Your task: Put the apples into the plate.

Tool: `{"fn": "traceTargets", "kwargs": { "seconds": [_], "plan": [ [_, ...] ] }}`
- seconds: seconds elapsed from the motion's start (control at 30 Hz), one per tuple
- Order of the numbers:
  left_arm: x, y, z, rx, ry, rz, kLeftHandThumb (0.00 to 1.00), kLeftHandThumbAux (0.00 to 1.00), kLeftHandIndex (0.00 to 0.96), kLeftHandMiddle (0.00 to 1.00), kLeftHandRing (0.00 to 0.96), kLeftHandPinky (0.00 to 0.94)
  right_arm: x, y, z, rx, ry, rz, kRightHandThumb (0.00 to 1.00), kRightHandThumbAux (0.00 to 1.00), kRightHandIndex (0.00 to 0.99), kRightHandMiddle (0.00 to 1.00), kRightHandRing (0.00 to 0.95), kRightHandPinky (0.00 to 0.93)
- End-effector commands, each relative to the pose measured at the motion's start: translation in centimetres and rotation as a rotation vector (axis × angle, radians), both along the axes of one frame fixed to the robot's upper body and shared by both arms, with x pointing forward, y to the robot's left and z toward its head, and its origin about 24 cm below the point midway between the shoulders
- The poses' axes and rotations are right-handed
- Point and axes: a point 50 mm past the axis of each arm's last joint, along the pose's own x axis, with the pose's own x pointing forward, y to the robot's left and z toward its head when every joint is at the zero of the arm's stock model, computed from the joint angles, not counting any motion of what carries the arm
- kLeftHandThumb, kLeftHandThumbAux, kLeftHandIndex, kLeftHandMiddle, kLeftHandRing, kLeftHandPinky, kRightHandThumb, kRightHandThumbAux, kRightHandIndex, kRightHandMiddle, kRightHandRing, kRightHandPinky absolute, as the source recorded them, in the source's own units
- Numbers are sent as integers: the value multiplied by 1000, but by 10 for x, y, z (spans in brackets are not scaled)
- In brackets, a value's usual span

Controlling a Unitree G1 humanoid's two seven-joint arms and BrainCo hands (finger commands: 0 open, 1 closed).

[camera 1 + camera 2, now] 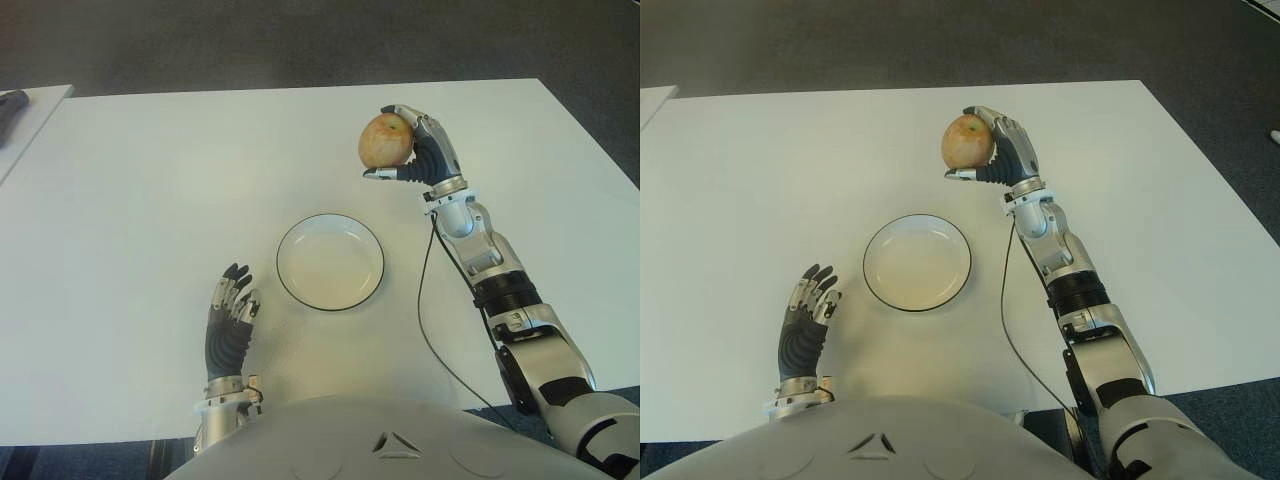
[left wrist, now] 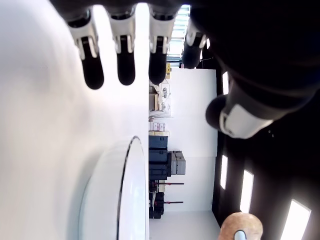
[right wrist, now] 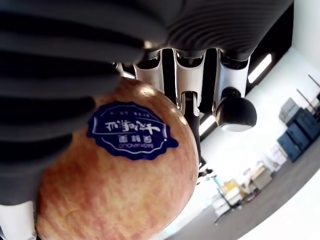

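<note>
The apple, yellow-red with a blue sticker, is wrapped in the fingers of the right hand and held above the table, beyond the plate and to its right. The white, dark-rimmed plate holds nothing yet. So the pickup looks done; carrying it over the plate and releasing remain. The left hand, fingers spread and holding nothing, shows left of the plate.

Lab or office room, white table, grey carpet, stacked equipment cases
</note>
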Motion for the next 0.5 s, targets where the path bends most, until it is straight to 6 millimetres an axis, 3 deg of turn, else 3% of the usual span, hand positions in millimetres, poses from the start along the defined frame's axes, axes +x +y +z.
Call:
{"fn": "traceTargets", "kwargs": {
  "seconds": [0.03, 0.2, 0.5],
  "plan": [
    [-2, -1, -3, -4, 14, -8, 231, 557, 120, 162, 162, 221, -10, 9, 3, 32, 3, 32, 716, 713, 439, 891, 877, 856],
    [-2, -1, -2, -3, 18, -12, 231, 563, 117, 163, 163, 219, -25, 30, 6, 38, -16, 120, 714, 714, 439, 888, 879, 851],
    [-1, -3, -2, -7, 12, -6, 241, 577, 115, 156, 162, 231, -42, 40, -5, 37, 9, 229, 717, 714, 439, 886, 877, 862]
  ]
}}
